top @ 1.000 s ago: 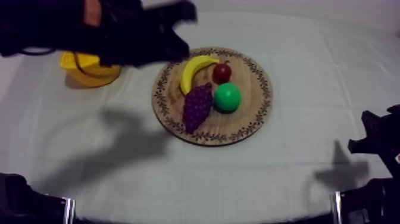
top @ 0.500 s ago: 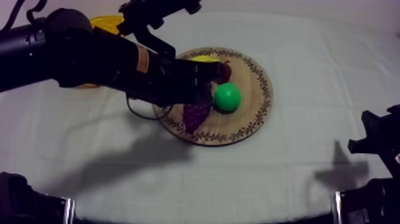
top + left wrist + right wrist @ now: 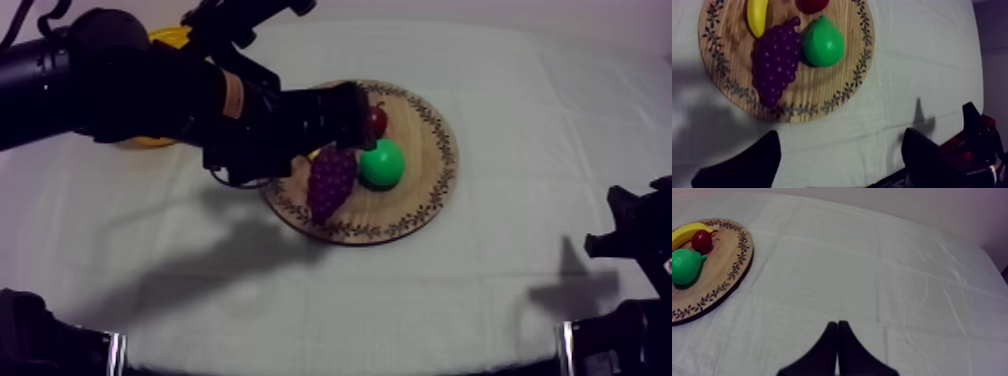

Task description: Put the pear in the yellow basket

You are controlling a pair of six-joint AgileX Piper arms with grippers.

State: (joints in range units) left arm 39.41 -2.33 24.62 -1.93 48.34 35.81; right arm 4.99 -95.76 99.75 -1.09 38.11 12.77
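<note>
The left claw [image 3: 842,142] is hovering by the wooden board [image 3: 817,97] with its fingers spread wide around nothing, the green pear [image 3: 822,42] is lying on that board just beside the grapes [image 3: 774,62], and the right claw [image 3: 837,330] is resting pressed shut over the tabletop [image 3: 872,263].

green pear [image 3: 823,42], purple grapes [image 3: 774,62], yellow banana [image 3: 757,15], small red fruit [image 3: 702,240], yellow basket [image 3: 168,38], tan board [image 3: 817,92] with leaf-patterned rim.
</note>
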